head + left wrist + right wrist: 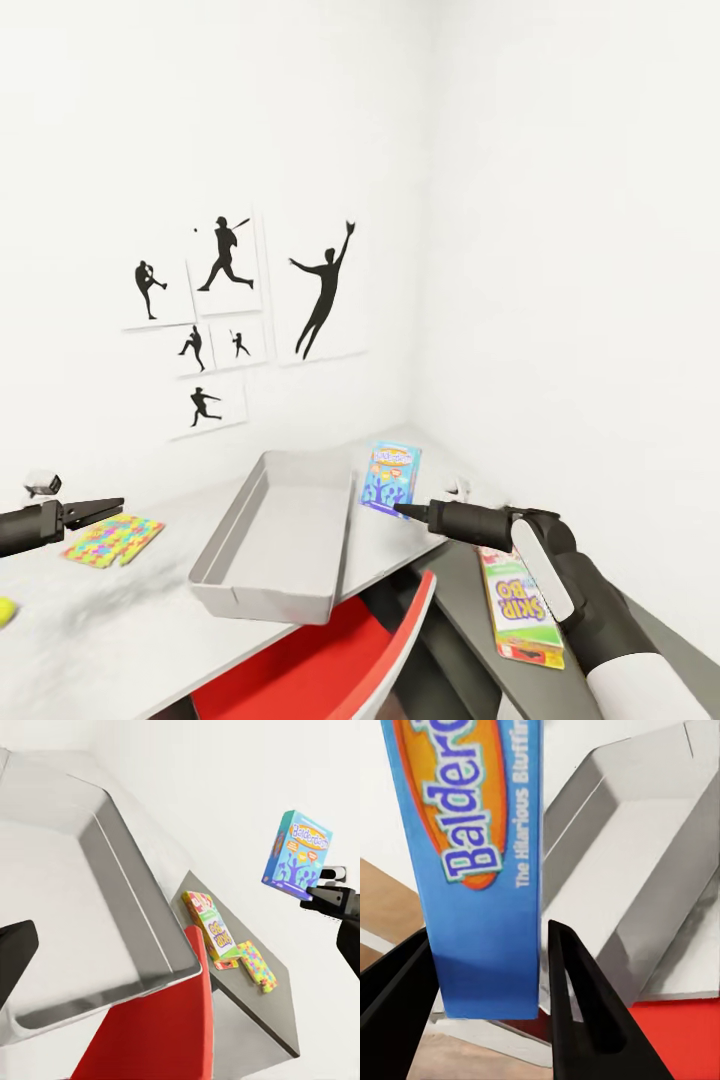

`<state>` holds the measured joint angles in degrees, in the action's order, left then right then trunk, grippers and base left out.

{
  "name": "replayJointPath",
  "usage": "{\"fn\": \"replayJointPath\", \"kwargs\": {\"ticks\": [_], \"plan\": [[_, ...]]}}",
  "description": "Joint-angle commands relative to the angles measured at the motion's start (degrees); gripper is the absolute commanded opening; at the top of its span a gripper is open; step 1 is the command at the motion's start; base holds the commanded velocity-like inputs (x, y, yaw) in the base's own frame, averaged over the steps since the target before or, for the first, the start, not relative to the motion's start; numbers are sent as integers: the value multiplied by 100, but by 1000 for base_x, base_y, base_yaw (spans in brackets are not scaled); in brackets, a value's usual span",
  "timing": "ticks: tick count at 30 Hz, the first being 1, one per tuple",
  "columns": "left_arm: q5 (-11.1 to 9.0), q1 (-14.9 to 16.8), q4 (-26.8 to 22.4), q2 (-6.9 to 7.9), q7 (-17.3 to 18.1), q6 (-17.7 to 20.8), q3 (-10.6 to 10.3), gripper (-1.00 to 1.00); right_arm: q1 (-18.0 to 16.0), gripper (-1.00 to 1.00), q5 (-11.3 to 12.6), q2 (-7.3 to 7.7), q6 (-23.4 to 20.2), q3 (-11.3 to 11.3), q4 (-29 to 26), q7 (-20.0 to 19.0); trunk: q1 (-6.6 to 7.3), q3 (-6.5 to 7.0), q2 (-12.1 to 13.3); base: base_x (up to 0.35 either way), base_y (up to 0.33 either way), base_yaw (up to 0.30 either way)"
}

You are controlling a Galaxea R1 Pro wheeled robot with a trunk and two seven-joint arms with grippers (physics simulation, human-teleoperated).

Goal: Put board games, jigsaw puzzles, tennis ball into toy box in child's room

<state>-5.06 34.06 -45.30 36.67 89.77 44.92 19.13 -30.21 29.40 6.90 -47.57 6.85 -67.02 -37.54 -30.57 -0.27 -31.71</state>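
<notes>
The light grey toy box stands empty on the table. My right gripper is shut on a blue "Balderdash" board game, held in the air just right of the toy box's far end. A "SKIP BO" board game lies on the lower dark section. One jigsaw puzzle lies on the table under my open left gripper; another lies beside the SKIP BO box. The tennis ball peeks in at the left edge.
A red chair is tucked under the table in front of the toy box. White walls meet in a corner behind the table, with black sports silhouette prints on the left wall.
</notes>
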Motion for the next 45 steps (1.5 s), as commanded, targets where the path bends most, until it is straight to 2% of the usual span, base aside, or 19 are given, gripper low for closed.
{"fn": "replayJointPath", "kwargs": {"ticks": [1,18,28,42,45], "plan": [[5,4,3,-1,23,61,-1,100,-2,-100,39,4,-33,3,-4,1,-5,1,-4,257,0,269],[5,4,0,-2,23,52,3,100,-2,-100,39,4,-33,1,-4,1,-5,63,-4,214,21,269],[5,4,3,-2,23,48,3,100,-2,-100,39,7,-33,1,-4,1,-5,99,-4,68,9,269],[5,4,3,-2,23,35,3,100,-2,-100,40,15,44,-26,39,9,-5,141,-4,186,-3,226],[-12,4,28,-101,23,33,-23,100,97,-100,-44,-38,127,75,-60,-89,-5,141,-4,0,0,0]]}}
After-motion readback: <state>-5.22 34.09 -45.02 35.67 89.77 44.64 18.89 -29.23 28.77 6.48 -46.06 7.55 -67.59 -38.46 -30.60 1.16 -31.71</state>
